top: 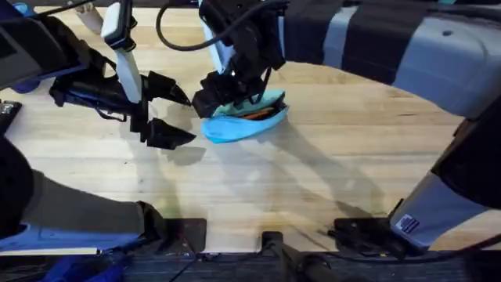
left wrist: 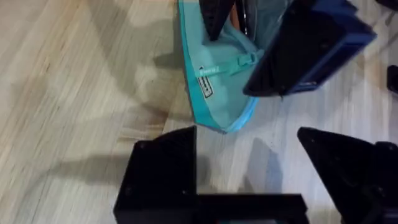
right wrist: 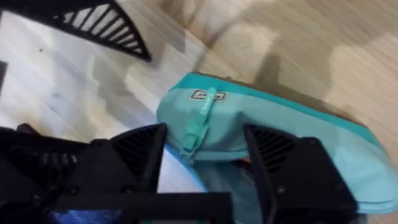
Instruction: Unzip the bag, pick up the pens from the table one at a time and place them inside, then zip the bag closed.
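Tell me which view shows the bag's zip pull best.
The right wrist view: the zip pull hangs in plain sight on the bag, between the right gripper's open fingers. The left wrist view shows it smaller; in the overhead view I cannot make it out.

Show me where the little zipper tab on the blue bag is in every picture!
Overhead: too small to tell; it hides under the right tool.
Left wrist: upper middle, on the bag, zipper tab.
Right wrist: centre, between the tool's fingers, zipper tab.
Shared landmark: the bag's label patch.

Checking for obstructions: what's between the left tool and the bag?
Bare table, and the right tool's finger: the overhead view shows a strip of wood between the open left tool and the bag.
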You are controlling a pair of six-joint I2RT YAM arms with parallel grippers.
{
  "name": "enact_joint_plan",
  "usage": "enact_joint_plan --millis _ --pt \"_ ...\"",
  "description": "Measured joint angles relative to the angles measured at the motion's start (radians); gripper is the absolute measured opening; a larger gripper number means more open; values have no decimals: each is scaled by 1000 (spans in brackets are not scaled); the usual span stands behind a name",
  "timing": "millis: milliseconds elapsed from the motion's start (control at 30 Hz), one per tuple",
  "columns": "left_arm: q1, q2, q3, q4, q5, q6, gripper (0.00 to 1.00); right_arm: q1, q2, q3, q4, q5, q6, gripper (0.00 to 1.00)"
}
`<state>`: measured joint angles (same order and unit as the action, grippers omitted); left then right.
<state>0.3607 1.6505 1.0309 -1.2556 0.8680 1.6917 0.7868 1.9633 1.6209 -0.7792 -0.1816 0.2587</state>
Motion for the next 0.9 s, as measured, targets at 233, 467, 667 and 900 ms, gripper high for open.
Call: enact_joint_plan --millis 233,467,667,900 --pt "0 0 0 0 0 0 982 -5 1 0 -3 19 1 453" --pt "0 0 0 0 0 0 983 -12 1 0 -8 44 3 39" --pt "0 0 0 0 0 0 982 -12 1 0 -9 44 3 32" --pt "0 0 0 0 0 1 982 -12 0 0 -9 44 3 31"
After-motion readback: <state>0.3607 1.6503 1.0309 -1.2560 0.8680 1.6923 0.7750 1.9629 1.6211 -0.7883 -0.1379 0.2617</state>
